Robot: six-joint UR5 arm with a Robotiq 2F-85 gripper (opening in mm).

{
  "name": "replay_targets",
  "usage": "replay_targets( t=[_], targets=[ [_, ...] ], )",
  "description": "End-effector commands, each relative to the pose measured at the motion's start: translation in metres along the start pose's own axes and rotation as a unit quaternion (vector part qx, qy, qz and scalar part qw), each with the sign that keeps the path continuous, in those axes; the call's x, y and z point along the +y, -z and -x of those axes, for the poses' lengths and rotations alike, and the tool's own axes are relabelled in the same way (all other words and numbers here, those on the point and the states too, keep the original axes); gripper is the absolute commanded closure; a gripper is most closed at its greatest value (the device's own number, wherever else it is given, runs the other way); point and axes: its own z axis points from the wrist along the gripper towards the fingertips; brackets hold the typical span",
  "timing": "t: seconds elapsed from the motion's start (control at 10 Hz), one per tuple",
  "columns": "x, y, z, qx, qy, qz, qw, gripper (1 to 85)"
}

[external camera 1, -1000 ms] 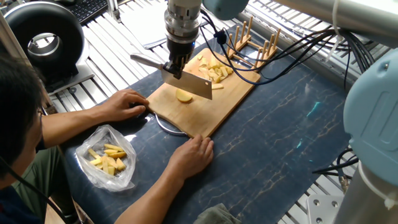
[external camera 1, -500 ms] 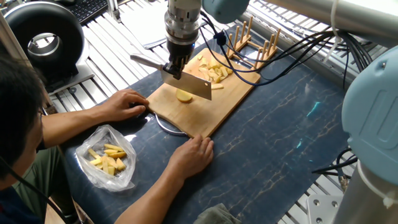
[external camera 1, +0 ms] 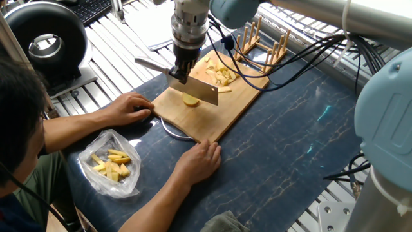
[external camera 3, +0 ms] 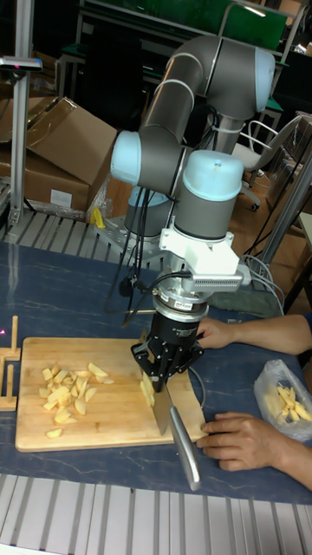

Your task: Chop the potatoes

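Pincer (external camera 1: pixel 182 69): clamped on cleaver (external camera 1: pixel 193 90). Potato chunk (external camera 1: pixel 190 100): mid chopping board (external camera 1: pixel 238 96), under blade; cut pieces (external camera 1: pixel 219 72) at one o'clock. Risk: chunk rolling; bystander's hands (external camera 1: pixel 132 106) near board.

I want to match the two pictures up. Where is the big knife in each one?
Fixed view: the cleaver is just above the middle, blade over a potato chunk on the cutting board.
Tall fixed view: the cleaver is low in the middle, handle pointing toward the camera, under the pincer.
Shared landmark: the pile of cut potato pieces on the board.
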Motion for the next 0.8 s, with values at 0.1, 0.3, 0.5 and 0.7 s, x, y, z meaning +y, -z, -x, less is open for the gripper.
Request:
replay_targets(
  t=[0.1, 0.3, 0.5, 0.7],
  targets=[
    [0.000, -0.004, -0.005, -0.011, -0.002, -0.006, 0.9999, 84.7],
    [-0.005, -0.012, -0.024, -0.021, 0.016, -0.010, 0.9996, 84.7],
    [-0.015, -0.006, -0.043, -0.022, 0.032, -0.004, 0.9993, 84.7],
    [-0.013, 0.034, -0.062, 0.014, 0.029, 0.001, 0.9995, 84.7]
  ],
)
